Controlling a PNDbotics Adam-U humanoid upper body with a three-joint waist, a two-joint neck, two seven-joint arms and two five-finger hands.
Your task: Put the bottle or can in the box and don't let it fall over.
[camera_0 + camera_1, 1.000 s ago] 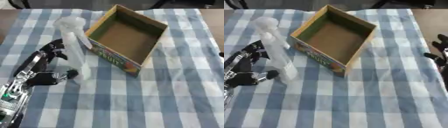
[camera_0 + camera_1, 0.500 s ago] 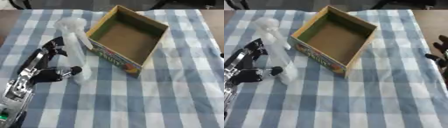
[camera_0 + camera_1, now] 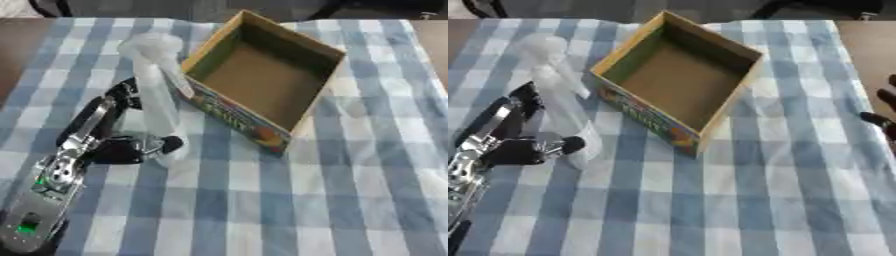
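1. Left eye view, nearest: the left arm comes in from the lower left corner. The left hand (image 3: 109,142) sits at the base of the clear bottle (image 3: 157,100), thumb tip round its front and fingers behind it. Fingers stand open round the bottle, much as they did a second ago. Judgement: the grasp is not yet made.
2. The bottle stands upright on the checked tablecloth (image 3: 289,200), its pale rounded top just beside the near left wall of the box. It has not left the cloth and has barely shifted from its spot a second back.
3. Judgement: a tall bottle held near its foot can tip at the top, so the lift should go straight up before it moves right over the wall.
4. Right eye view, right edge: the right hand (image 3: 881,120) shows only as dark fingertips, well apart from the work. I cannot tell whether it is open or closed.
5. Farther back: the cardboard box (image 3: 319,50) sits open-topped and empty, turned at an angle, printed side facing near. Position unchanged. Task not yet done: the bottle is outside the box.
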